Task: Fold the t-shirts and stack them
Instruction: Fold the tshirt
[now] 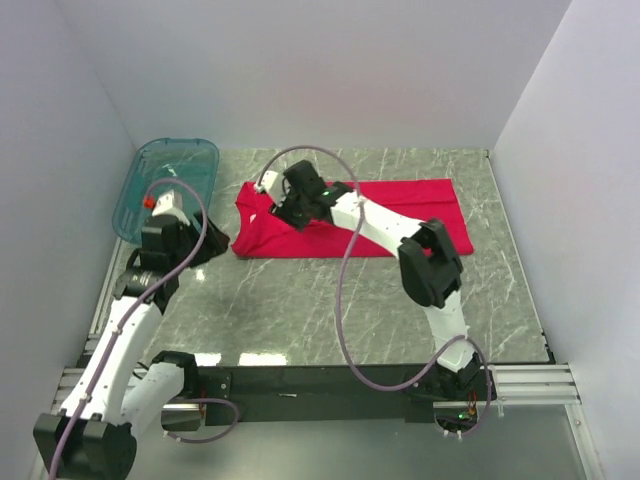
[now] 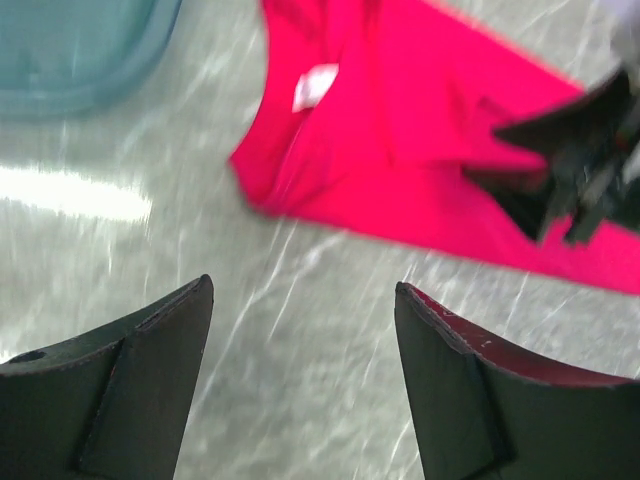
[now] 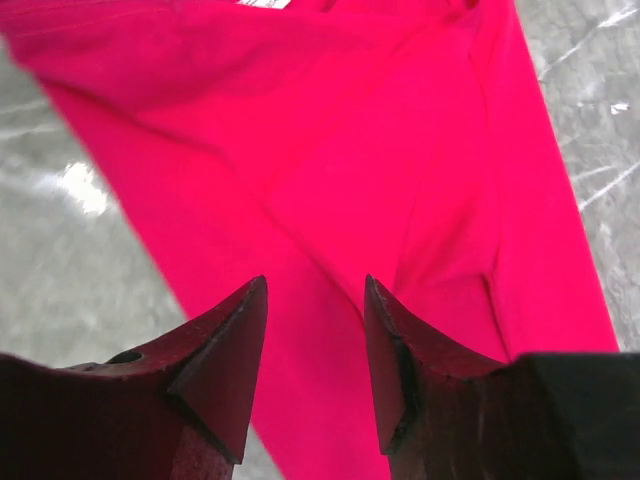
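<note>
One t-shirt (image 1: 420, 200), red, lies as a long band across the far middle of the table (image 1: 300, 310).
The right gripper (image 3: 315, 285) hangs over the shirt's left part, jaws a narrow gap apart with nothing between them. The left gripper (image 2: 305, 285) is wide open and empty over bare table, near the shirt's left end and its white label (image 2: 315, 85). The tub (image 1: 170, 175) sits far left.
</note>
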